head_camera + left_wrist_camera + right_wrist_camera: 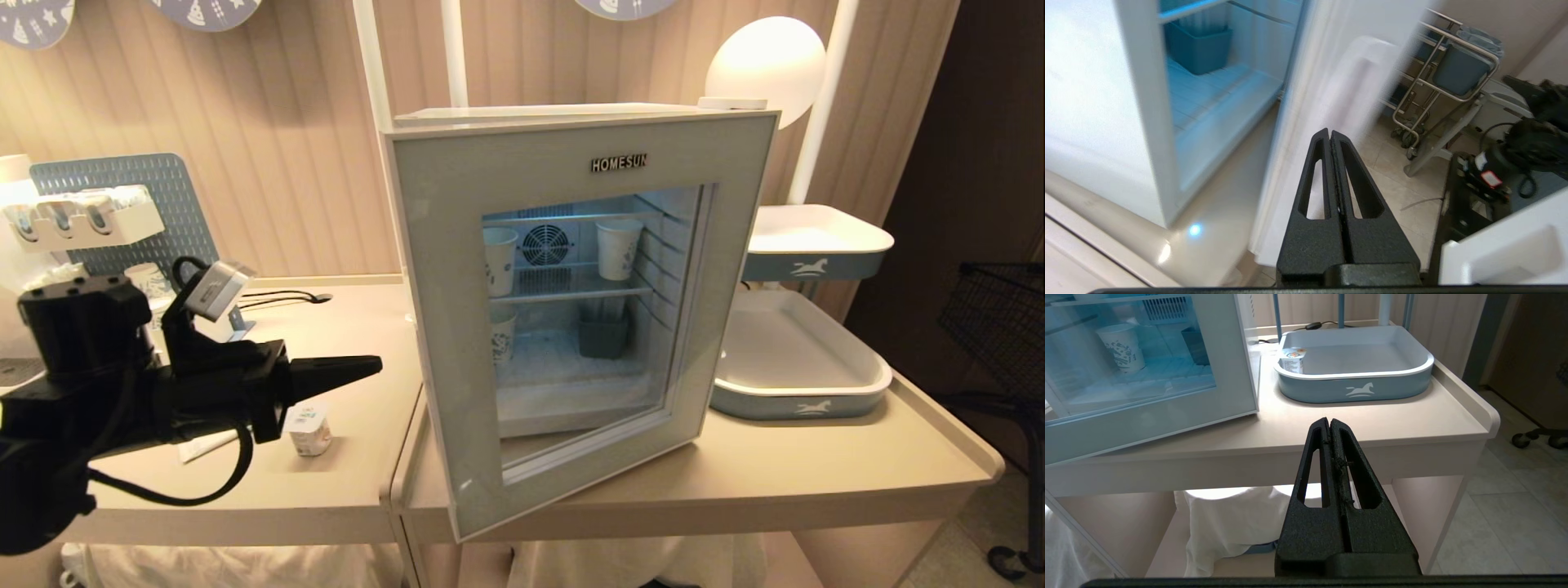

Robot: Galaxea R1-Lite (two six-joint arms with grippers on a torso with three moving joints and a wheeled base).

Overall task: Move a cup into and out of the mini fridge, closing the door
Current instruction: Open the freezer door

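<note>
Just ahead of the left end effector (371,365), pinched shut and empty, the door (457,327) stands ajar; push flat, steadily.

cup (310,428) on table (359,482) left of mini fridge (571,302)

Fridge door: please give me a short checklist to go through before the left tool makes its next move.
1. Door fully closed: not ok, it stands ajar.
2. Left tool shut and empty: ok.
3. Left tool touching the door's edge: cannot tell.
4. Cup out of the mini fridge, upright on the table: ok.
5. Right tool shut, low in front of the table, away from the door: ok.
</note>
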